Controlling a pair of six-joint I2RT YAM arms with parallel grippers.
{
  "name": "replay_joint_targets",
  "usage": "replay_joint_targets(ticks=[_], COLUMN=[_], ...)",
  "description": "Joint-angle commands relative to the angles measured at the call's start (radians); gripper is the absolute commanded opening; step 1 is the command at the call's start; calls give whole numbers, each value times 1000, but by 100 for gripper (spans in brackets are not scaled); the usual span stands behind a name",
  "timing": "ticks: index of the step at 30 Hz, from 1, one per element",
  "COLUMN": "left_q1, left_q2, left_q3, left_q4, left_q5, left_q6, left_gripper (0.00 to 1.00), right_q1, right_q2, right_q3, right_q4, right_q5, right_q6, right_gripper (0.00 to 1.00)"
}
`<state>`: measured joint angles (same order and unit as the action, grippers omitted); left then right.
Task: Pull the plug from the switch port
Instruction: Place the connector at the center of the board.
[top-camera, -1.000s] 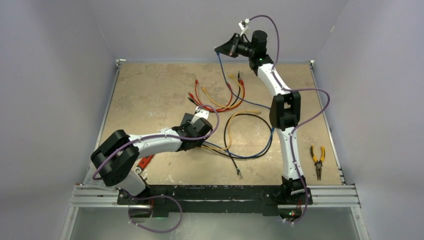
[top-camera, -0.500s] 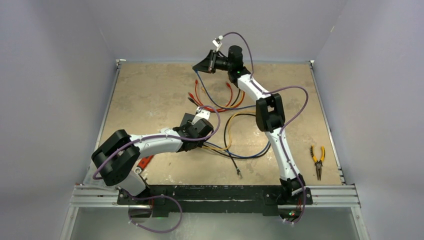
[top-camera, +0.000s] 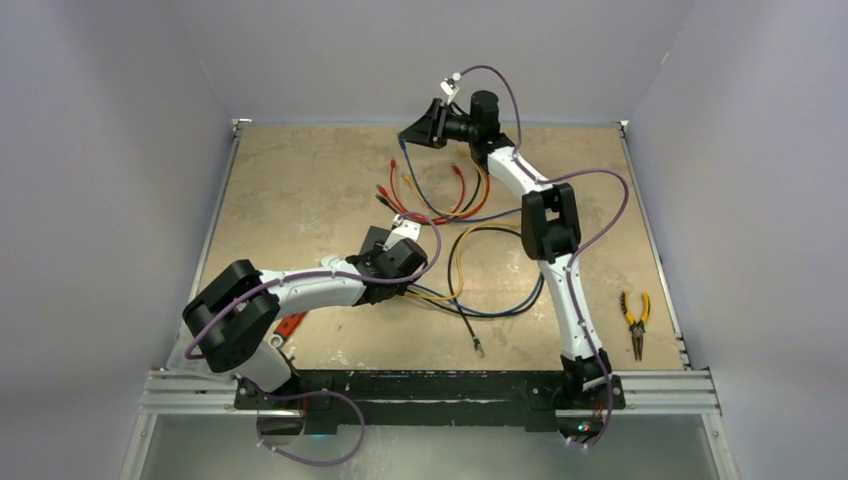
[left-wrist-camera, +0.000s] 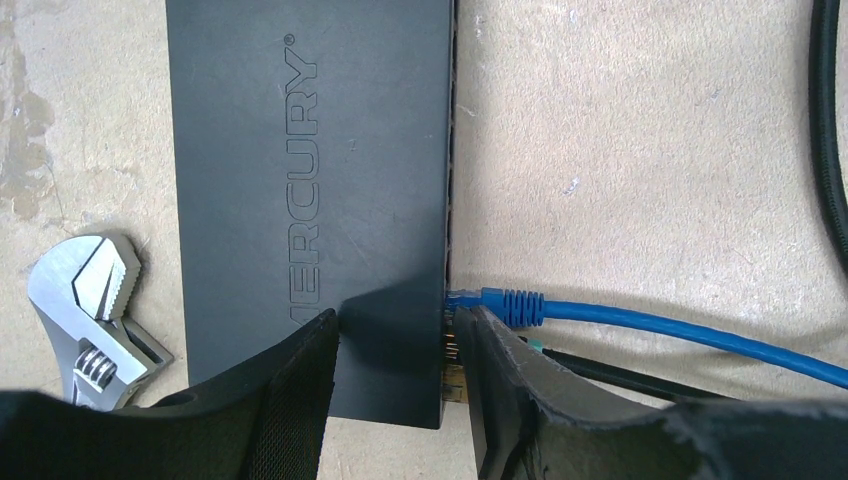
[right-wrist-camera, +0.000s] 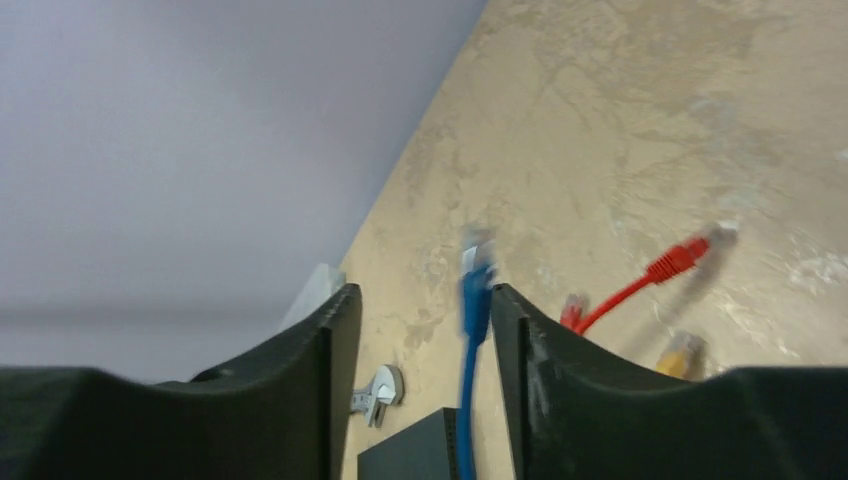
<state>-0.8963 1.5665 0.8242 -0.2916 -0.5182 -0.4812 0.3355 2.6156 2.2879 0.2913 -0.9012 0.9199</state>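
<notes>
Switch (left-wrist-camera: 300, 150) sits mid-surface, left of centre. Left gripper (left-wrist-camera: 398, 320) is open, straddling its port edge, likely pinning it against the pull. Right gripper (right-wrist-camera: 420, 295) hangs high over the far edge, jaws apart, blue plug (right-wrist-camera: 475, 285) loose between them. Second blue plug (left-wrist-camera: 505, 300) sits in a port. Tan scuffed surface (top-camera: 300, 180), plain grey walls (top-camera: 300, 60).

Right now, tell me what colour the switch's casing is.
Matte black; the switch shows best in the left wrist view.

R end effector (right-wrist-camera: 422, 295) opened; blue plug (right-wrist-camera: 476, 290) loose.
</notes>
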Motion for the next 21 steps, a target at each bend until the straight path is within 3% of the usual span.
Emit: replay_joint_targets(ticks=[1,7,9,14,21], left_q1=[-12,-13,-12,-11,42], left_q2=[15,-48,-72,-123,-174], left_q3=[-57,-38,-30,-5,21], left_q4=[-85,-63,-53,-34,22], left_q5=[111,160,182,225,325], left_q6=[-36,-26,-22,-17,-5], left_gripper=[48,55,58,64,68], right_q1=[-27,-30,-29,-29,10], right_q2=[-159,-334,-389,-549,-728], right_q3=[-83,-273,-340,-557,-916], right_q4=[-69,-151,-176,-181,-101], right_q5=[46,170,211,290,270], right_q6=[-149,-322,-385,-474,-516], right_gripper=[58,80,83,87,87])
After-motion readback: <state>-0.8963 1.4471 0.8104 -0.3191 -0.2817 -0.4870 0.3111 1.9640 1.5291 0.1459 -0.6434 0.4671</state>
